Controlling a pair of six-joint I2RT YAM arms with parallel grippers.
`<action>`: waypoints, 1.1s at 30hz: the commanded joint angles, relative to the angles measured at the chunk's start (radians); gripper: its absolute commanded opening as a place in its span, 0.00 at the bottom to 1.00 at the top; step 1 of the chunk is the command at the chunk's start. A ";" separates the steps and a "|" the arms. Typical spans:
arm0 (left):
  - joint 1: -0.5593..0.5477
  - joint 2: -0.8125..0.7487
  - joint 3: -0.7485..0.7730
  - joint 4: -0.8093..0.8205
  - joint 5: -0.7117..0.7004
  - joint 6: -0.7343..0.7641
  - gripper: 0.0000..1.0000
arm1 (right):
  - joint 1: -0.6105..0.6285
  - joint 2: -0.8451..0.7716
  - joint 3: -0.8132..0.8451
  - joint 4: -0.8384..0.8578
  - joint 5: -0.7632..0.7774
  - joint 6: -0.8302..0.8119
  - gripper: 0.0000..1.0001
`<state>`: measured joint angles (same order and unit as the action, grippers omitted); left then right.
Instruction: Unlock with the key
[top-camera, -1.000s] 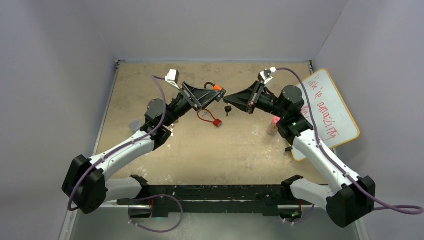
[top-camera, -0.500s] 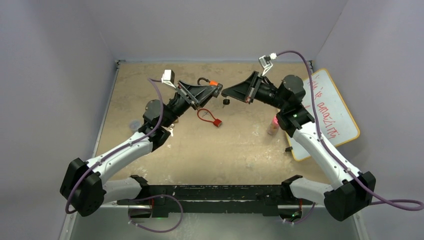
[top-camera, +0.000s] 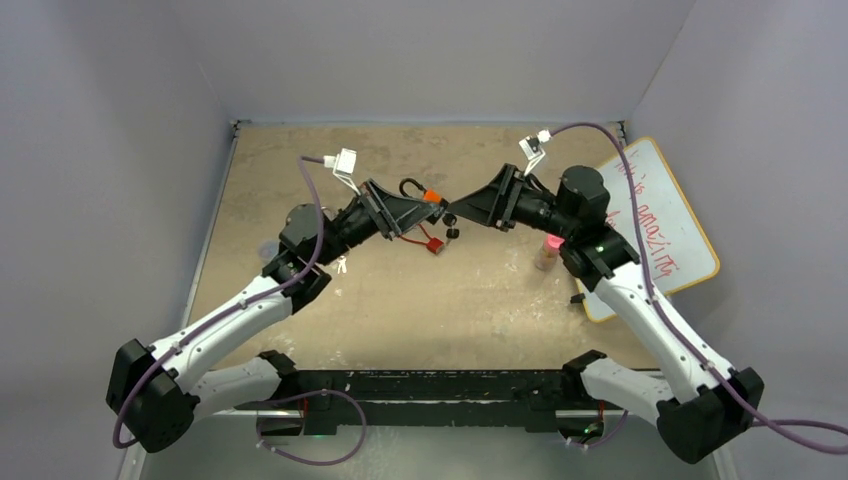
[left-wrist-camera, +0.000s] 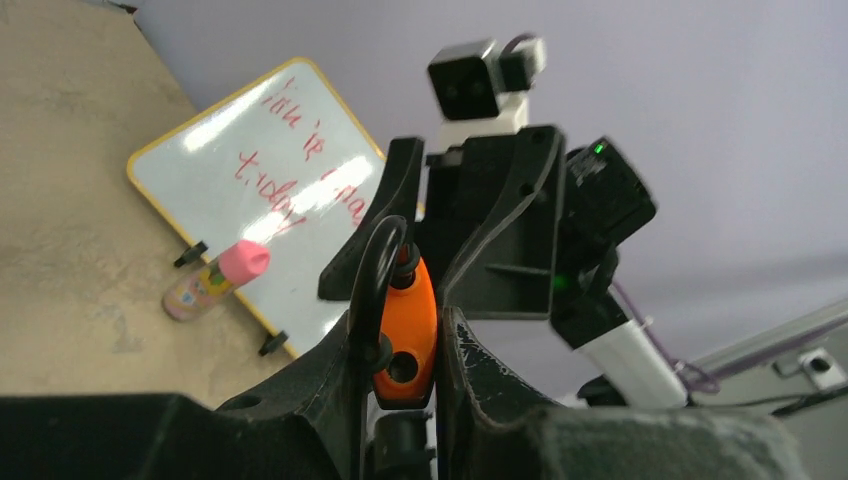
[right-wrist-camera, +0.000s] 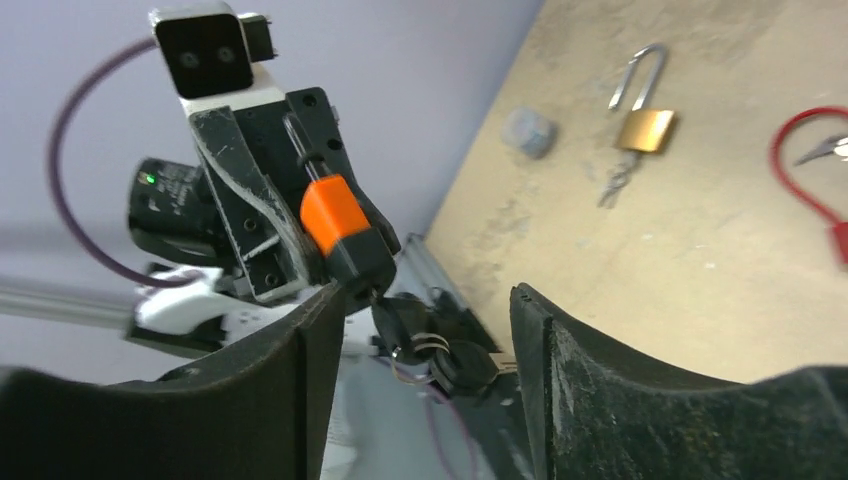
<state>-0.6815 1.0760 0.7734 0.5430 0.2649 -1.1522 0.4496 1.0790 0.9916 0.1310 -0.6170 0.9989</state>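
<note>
Orange padlock sits clenched in left gripper, at centre of top view. Key hangs at the lock's underside w/ other keys. Right gripper is released, fingers wide apart, key btw them.

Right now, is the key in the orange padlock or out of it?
In. The right wrist view shows the key hanging from under the orange padlock, with the right fingers spread clear of it.
</note>
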 joint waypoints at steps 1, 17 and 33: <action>0.006 -0.044 0.036 -0.089 0.164 0.248 0.00 | 0.004 -0.093 0.123 -0.287 0.110 -0.394 0.66; 0.028 0.090 0.187 -0.248 0.628 0.522 0.00 | 0.006 0.053 0.248 -0.223 -0.207 -0.521 0.68; 0.027 0.135 0.203 -0.185 0.748 0.467 0.00 | 0.006 0.115 0.288 -0.344 -0.339 -0.623 0.49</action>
<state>-0.6559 1.2217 0.9131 0.2802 0.9752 -0.6872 0.4526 1.1973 1.2469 -0.1947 -0.8944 0.4202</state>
